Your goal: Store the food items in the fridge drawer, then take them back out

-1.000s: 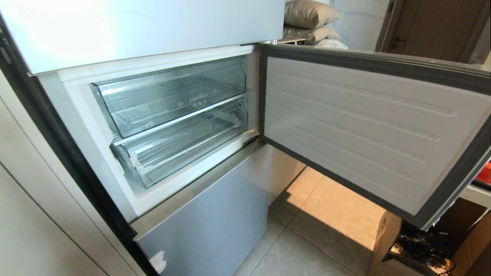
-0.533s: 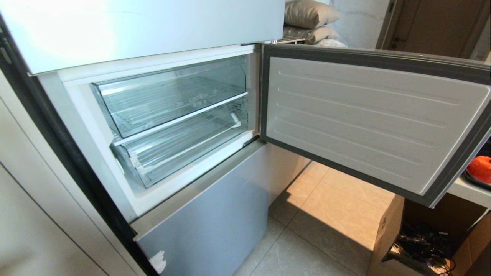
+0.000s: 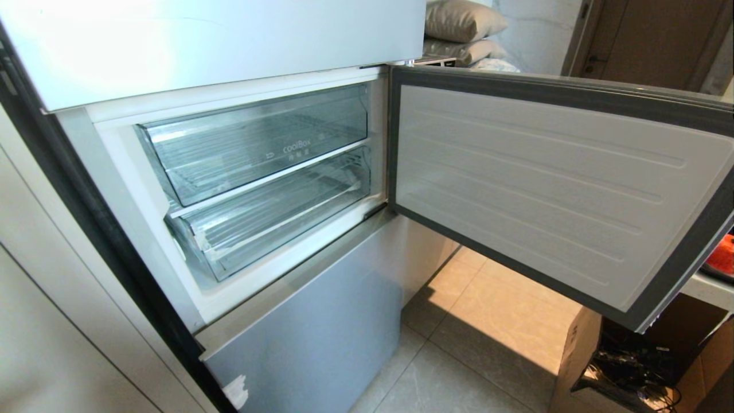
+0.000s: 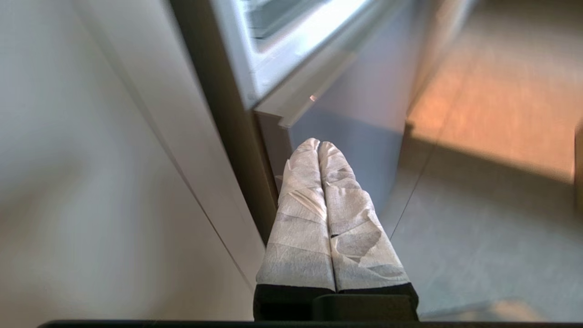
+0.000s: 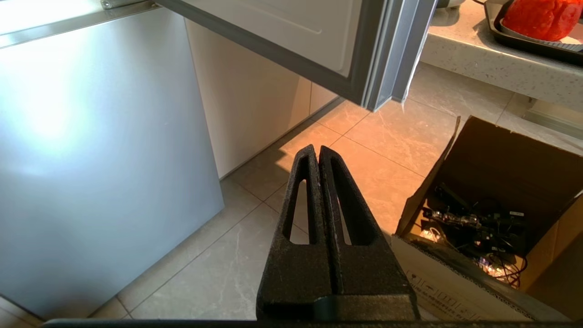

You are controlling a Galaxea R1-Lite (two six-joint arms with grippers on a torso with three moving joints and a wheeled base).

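Fridge drawer (image 3: 269, 226) pushed in, below upper clear bin (image 3: 258, 143); fridge door (image 3: 545, 189) swung open. Orange-red fruit (image 5: 539, 18) in dark tray (image 5: 524, 43) on the surface (image 5: 483, 68). Left tool (image 4: 319, 145) and right tool (image 5: 317, 150) both clenched, grasping nothing, low near the floor (image 5: 373, 150).

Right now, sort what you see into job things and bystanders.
Job:
- lower fridge drawer, pushed in, empty
- orange-red fruit on a dark tray, counter
- fridge door, open

Lying about:
- upper clear bin
- cardboard box of cables
- pillows
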